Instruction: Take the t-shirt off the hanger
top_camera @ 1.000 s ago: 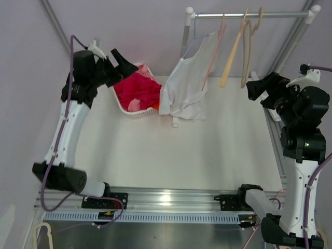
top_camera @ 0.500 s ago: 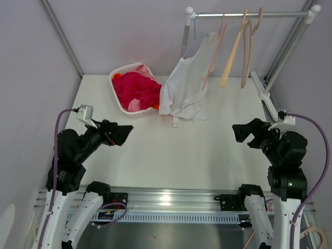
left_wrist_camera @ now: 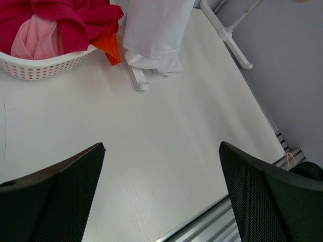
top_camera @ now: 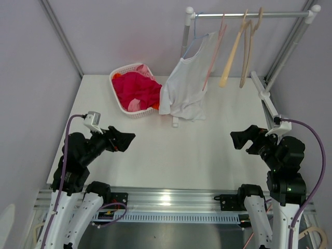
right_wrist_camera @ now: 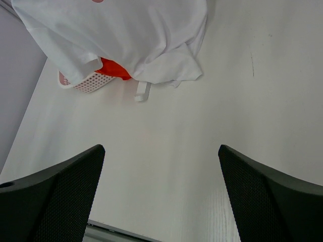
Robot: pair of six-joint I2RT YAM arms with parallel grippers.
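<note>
— What hung on the rack [top_camera: 249,14]?
— At its left end, the t-shirt [top_camera: 184,88] on a blue hanger [top_camera: 196,35].
— The risk?
— The left gripper [top_camera: 123,139] and right gripper [top_camera: 241,139] sat well short of the rack, fingers spread, empty; a sideways tug could unhook the hanger too.

White cotton t-shirt [top_camera: 184,88] hangs on thin blue hanger [top_camera: 195,35] from metal rail [top_camera: 249,15], just right of white perforated basket [top_camera: 136,113] at white table [top_camera: 171,153] rear.
</note>
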